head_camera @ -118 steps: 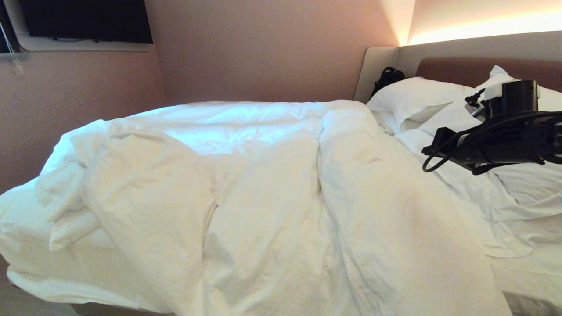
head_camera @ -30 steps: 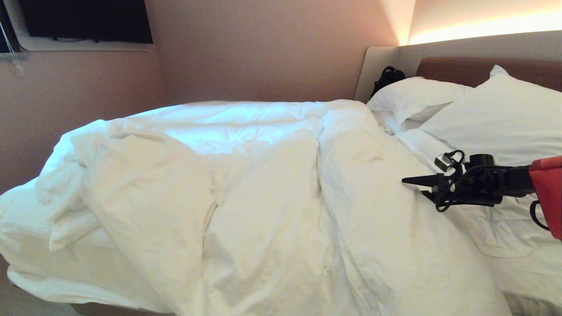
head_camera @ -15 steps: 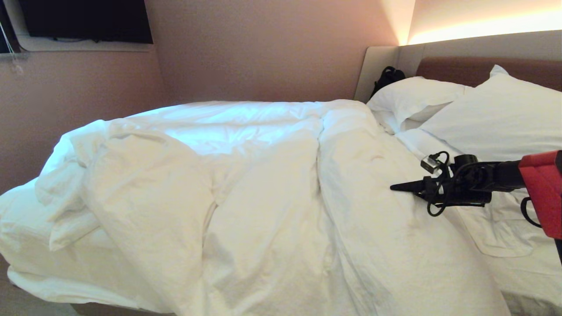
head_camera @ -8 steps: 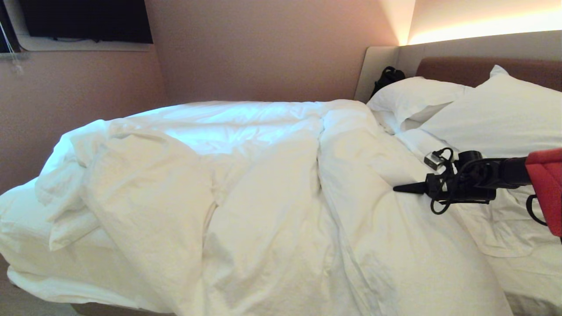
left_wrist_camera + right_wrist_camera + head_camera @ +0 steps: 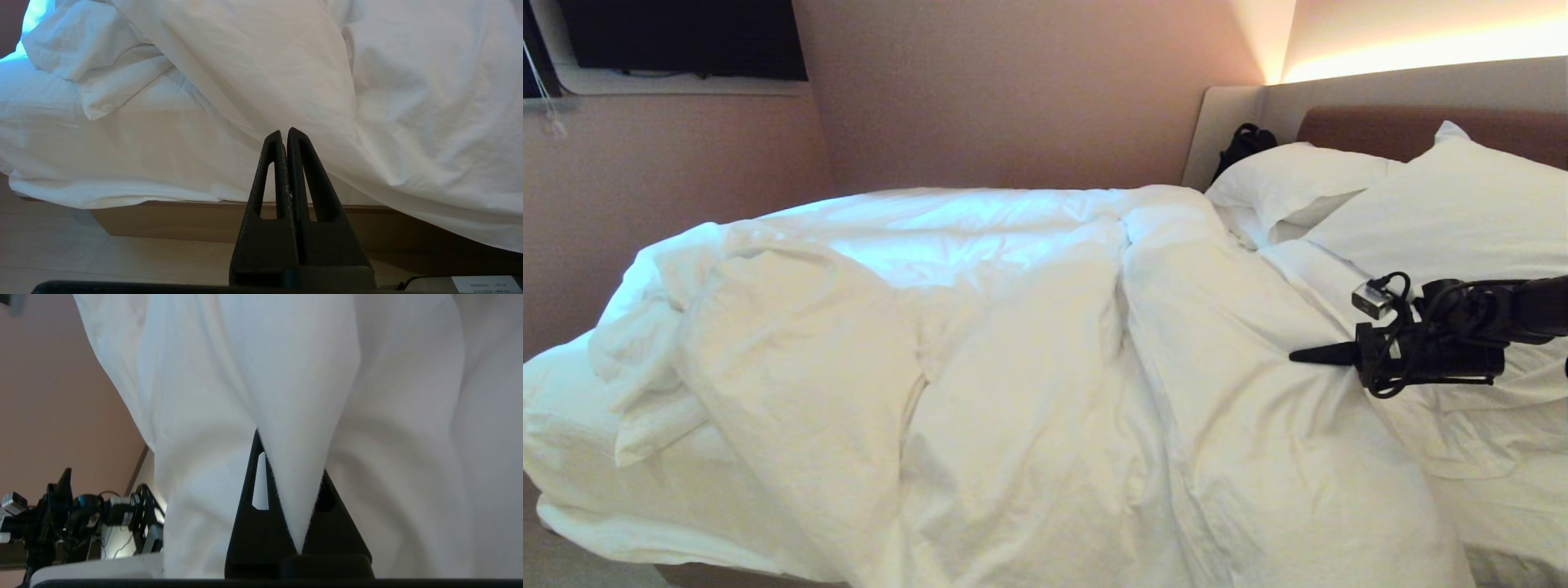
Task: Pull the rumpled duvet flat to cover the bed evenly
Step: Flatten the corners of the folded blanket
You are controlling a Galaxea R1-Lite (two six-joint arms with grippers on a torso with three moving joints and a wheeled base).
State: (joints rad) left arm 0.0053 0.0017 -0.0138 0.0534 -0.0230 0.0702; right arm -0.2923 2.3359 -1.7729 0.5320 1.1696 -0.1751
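Note:
The duvet (image 5: 1013, 367) lies rumpled in thick folds across the bed (image 5: 1380, 126), bunched high on the left side. My right gripper (image 5: 1298, 356) reaches in level from the right, shut on the duvet's edge near the pillows. In the right wrist view a wedge of duvet (image 5: 294, 355) fills the space between the jaws of that gripper (image 5: 282, 457). My left gripper (image 5: 284, 132) is shut on nothing, parked low beside the bed. It faces the overhanging duvet (image 5: 286, 61) and the tan bed base (image 5: 171, 216), outside the head view.
Two white pillows (image 5: 1298, 184) (image 5: 1462, 212) lean on the headboard. Wrinkled sheet (image 5: 1486, 425) lies under my right arm. A black bag (image 5: 1241, 143) sits in the far corner, and a dark screen (image 5: 678, 37) hangs on the left wall. Pale floor (image 5: 122, 257) runs along the bed.
My right gripper has come down and shut on the duvet's edge. The left arm has kept still.

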